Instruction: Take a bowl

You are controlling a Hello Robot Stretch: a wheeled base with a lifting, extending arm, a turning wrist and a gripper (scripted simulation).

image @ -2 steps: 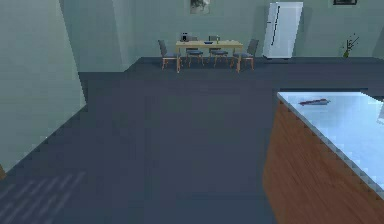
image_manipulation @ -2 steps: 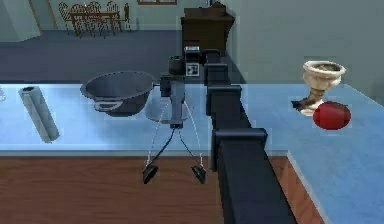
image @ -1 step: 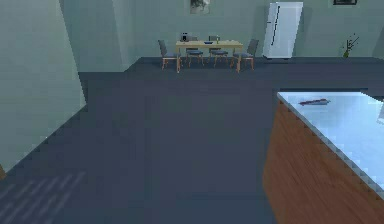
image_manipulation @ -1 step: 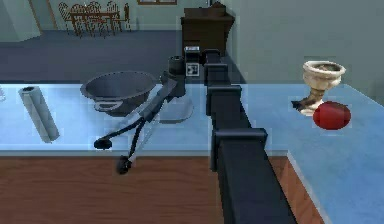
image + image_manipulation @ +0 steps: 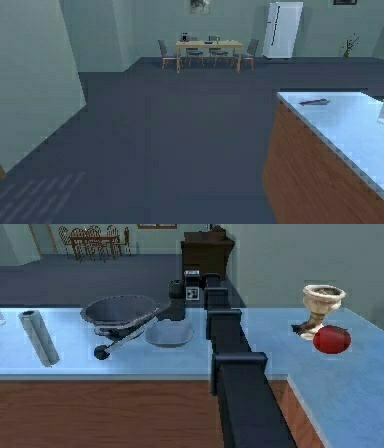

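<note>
Surface of pale blue with a wood-brown front runs across the arm side view. On it stand a wide dark grey bowl and, just beside it toward the view's right, a smaller pale bowl. A grey roll lies near the left end. A beige cup and a red round thing sit close together at the right. Behind the surface are a dark cabinet and, farther off, a dining table with chairs.

In the forward view, dark floor leads to another table, with a white fridge at the back wall.

The arm rises from the bottom edge and reaches out over the surface. The gripper lies at the two bowls, and its thin fingers slant toward the lower left past the dark bowl's rim. Whether the fingers have hold of anything cannot be told.
</note>
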